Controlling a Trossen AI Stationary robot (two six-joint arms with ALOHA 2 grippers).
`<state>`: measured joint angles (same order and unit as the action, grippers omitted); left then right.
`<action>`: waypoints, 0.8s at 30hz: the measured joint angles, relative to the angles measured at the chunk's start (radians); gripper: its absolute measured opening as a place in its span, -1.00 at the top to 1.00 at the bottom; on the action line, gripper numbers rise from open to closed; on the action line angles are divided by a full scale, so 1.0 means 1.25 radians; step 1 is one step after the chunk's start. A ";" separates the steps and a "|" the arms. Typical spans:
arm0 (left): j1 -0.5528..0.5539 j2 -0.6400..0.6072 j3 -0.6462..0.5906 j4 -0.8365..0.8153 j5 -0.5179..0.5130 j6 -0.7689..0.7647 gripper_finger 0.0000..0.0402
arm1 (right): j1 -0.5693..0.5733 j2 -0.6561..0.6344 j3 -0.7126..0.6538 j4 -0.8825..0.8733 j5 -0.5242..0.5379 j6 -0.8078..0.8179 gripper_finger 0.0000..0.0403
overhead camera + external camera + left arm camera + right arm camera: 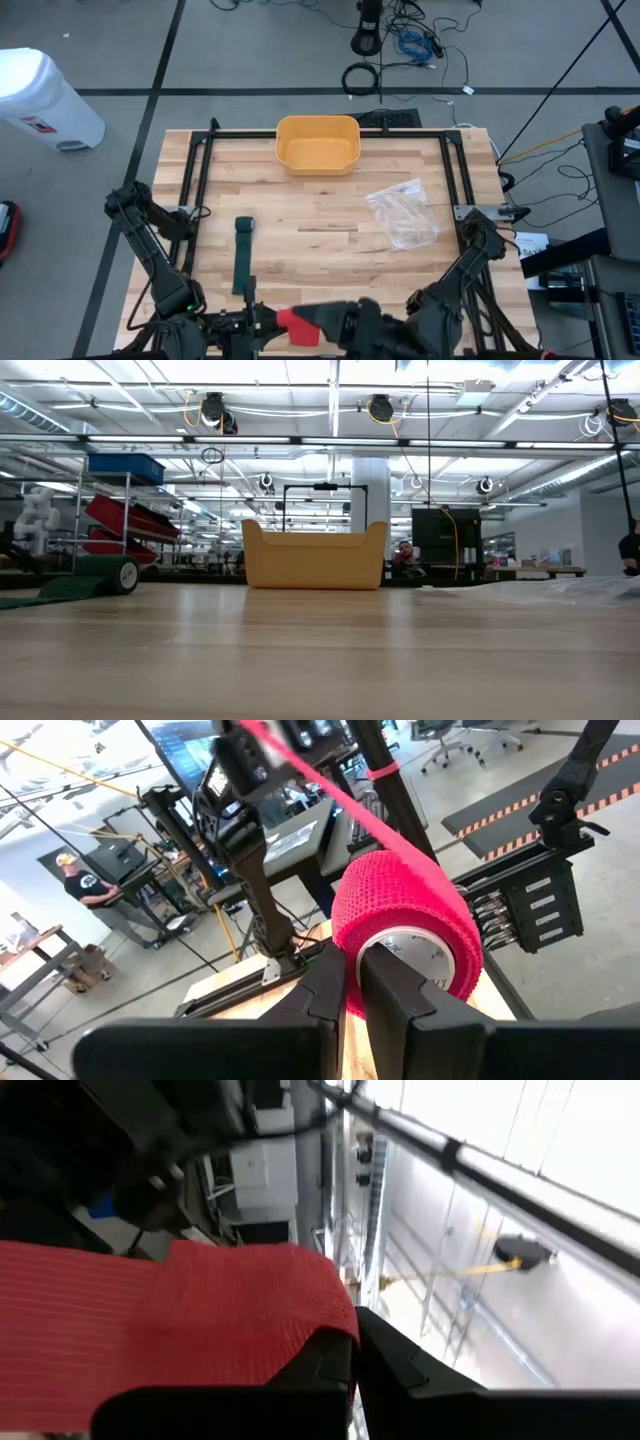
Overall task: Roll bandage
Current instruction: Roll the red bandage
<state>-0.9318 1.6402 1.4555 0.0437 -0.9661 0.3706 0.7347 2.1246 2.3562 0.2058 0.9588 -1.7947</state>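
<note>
Open workshop hall under bright strip lighting.

Grey floor [250, 60] crossed by dark tape lines, with coiled cables [400, 45] beyond the wooden tabletop [330, 200] and a white bin [45, 100] off to one side. Farther back, white ceiling beams [320, 435] hung with lamps, a white pillar [377, 490], a rack with a blue crate [125, 465] and red bins [130, 525], monitors, and a person [85, 885] standing by desks.

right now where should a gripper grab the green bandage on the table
Judging from above, take the green bandage at its rolled end, nearest the yellow bin, coming straight down with fingers across its narrow width. The rest lies flat on the table, leaving little to pinch.
</note>
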 joint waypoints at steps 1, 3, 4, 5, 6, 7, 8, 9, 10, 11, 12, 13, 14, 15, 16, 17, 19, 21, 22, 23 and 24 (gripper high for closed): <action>0.000 0.000 0.000 0.000 0.000 0.000 0.85 | -0.004 -0.003 0.000 0.000 0.009 0.008 1.00; 0.000 0.000 0.000 0.000 0.000 0.000 0.85 | -0.013 -0.004 0.000 -0.001 0.030 0.025 1.00; 0.000 0.000 0.000 0.000 0.000 0.000 0.85 | -0.017 -0.004 0.000 -0.004 0.041 0.033 1.00; -0.002 0.000 0.000 0.000 0.000 0.000 0.85 | -0.020 -0.004 0.000 -0.007 0.050 0.041 1.00; -0.004 0.000 0.000 0.000 0.000 0.000 0.85 | -0.023 -0.004 0.000 -0.012 0.057 0.053 1.00; -0.006 0.000 0.000 0.000 0.000 0.000 0.85 | -0.024 -0.004 0.000 -0.021 0.065 0.067 1.00; -0.009 0.000 0.000 0.000 0.000 0.000 0.85 | -0.025 -0.004 0.000 -0.030 0.070 0.085 1.00; -0.012 0.000 0.000 0.000 0.000 0.000 0.85 | -0.027 -0.004 0.000 -0.047 0.076 0.109 1.00; -0.015 0.000 0.000 0.000 0.000 0.000 0.85 | -0.027 -0.005 0.000 -0.065 0.082 0.137 1.00; -0.019 0.000 0.000 0.000 0.000 0.000 0.85 | -0.027 -0.004 0.000 -0.082 0.087 0.166 1.00; -0.023 0.000 0.000 0.000 0.000 0.000 0.85 | -0.026 -0.005 0.000 -0.096 0.091 0.195 1.00; -0.027 0.000 0.000 0.000 0.001 0.000 0.85 | -0.026 -0.004 0.000 -0.106 0.093 0.224 1.00; -0.032 0.000 0.000 0.000 0.001 0.000 0.85 | -0.026 -0.005 0.000 -0.110 0.093 0.250 1.00; -0.036 0.000 0.000 0.001 0.001 0.000 0.85 | -0.027 -0.005 0.000 -0.112 0.093 0.271 1.00; -0.039 0.000 0.000 0.002 0.001 0.000 0.85 | -0.027 -0.005 0.000 -0.117 0.093 0.292 1.00; -0.043 0.000 0.000 0.003 0.001 0.000 0.85 | -0.028 -0.005 0.000 -0.125 0.094 0.313 1.00; -0.052 0.000 0.000 0.013 0.001 0.002 0.85 | -0.030 -0.005 0.000 -0.146 0.094 0.351 1.00; -0.062 0.000 0.000 0.034 0.001 0.013 0.85 | -0.034 -0.005 0.000 -0.158 0.099 0.380 1.00; -0.067 0.000 0.000 0.045 0.001 0.023 0.85 | -0.037 -0.005 0.000 -0.166 0.103 0.391 1.00; -0.073 0.000 0.000 0.051 0.001 0.025 0.85 | -0.041 -0.005 0.000 -0.179 0.106 0.404 1.00; -0.076 -0.001 0.000 0.052 0.001 0.027 0.85 | -0.045 -0.005 0.000 -0.196 0.108 0.418 1.00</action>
<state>-1.0272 1.6390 1.4556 0.1084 -0.9649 0.4040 0.6782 2.1185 2.3562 -0.0390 1.0933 -1.2721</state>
